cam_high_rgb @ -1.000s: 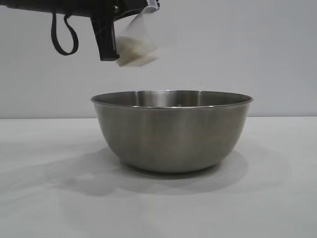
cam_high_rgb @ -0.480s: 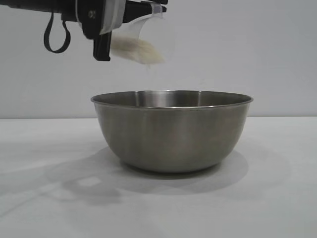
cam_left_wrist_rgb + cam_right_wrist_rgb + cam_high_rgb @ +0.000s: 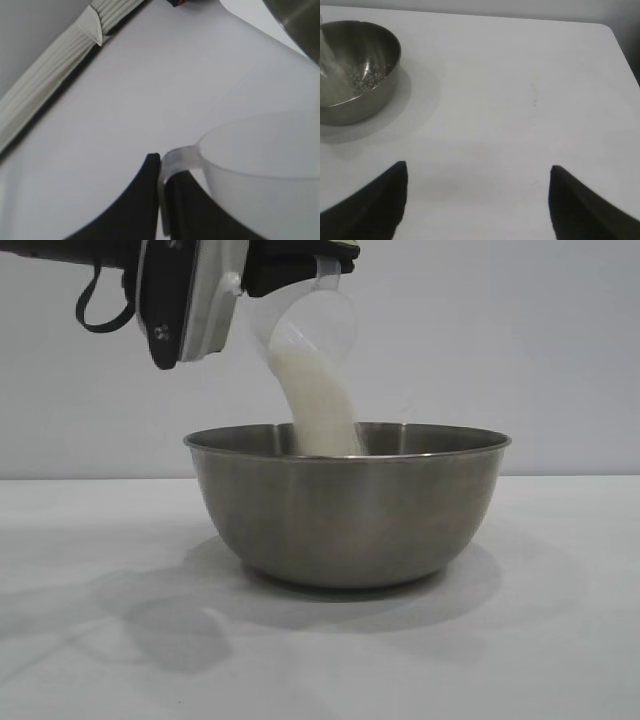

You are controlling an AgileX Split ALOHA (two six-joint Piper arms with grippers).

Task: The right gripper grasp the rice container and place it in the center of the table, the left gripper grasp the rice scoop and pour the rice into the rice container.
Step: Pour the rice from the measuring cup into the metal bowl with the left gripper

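Left claw (image 3: 290,275) clamped tight on the scoop's handle, scoop (image 3: 310,325) tipped mouth-down just below and beside the fingers, above the bowl (image 3: 347,505). Rice (image 3: 322,400) falls in a pale stream from scoop lip into the bowl, which stands upright on the white surface (image 3: 560,640) directly beneath that claw; some grains lie on the bowl's bottom. Right claw (image 3: 477,200) gapes wide with nothing in it, hanging over bare surface, the bowl well apart from it, ahead and to one side.
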